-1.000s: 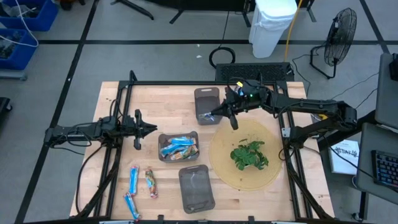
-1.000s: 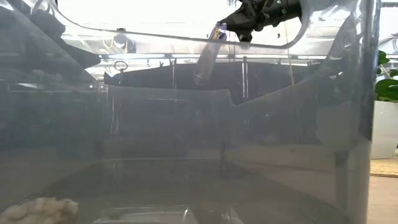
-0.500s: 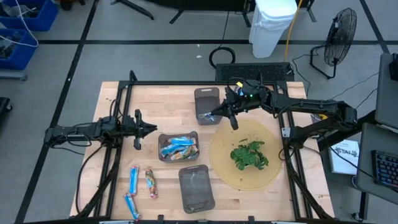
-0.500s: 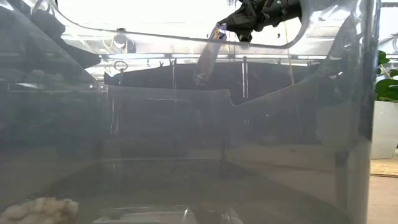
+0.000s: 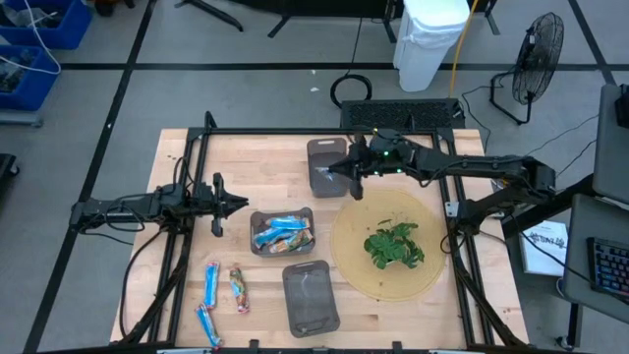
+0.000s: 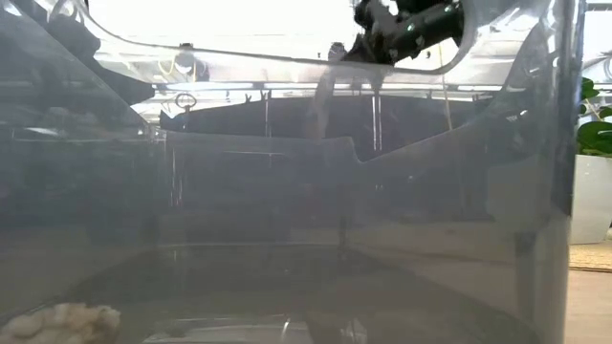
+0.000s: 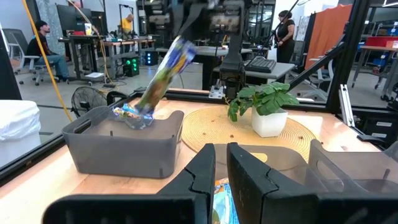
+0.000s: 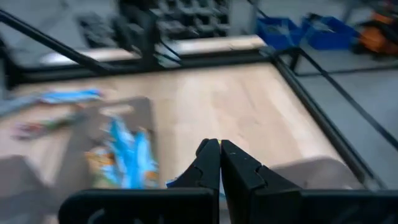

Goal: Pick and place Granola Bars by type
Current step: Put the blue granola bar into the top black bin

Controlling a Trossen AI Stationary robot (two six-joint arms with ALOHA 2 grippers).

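My right gripper (image 5: 352, 178) is shut on a granola bar (image 7: 160, 78) over the right rim of the far grey tray (image 5: 325, 155). In the low view the gripper (image 6: 368, 48) shows high up, with the bar (image 6: 320, 96) hanging below it. The middle tray (image 5: 257, 218) holds several blue-and-white bars (image 5: 283, 229). Three more bars (image 5: 211, 283) lie flat on the table near its left front. My left gripper (image 5: 239, 204) waits slightly open, left of the middle tray. My right gripper pinches the bar by its upper end (image 7: 183, 45) between its two fingers, coming from the table's right and slanting down. The bar hangs tilted below the fingers. Its lower end (image 7: 132, 114) reaches into the far tray; whether it rests on the tray floor I cannot tell.
A third grey tray (image 5: 311, 297) stands at the near edge. A potted green plant (image 5: 393, 244) sits on a round woven mat (image 5: 354, 265) right of the trays. Dark frame rails (image 5: 197, 147) run along the table's sides.
My right gripper has moved slightly toward the table's far side, still over the far tray's right rim, staying shut. The bar has swung along with it and still hangs over the tray.
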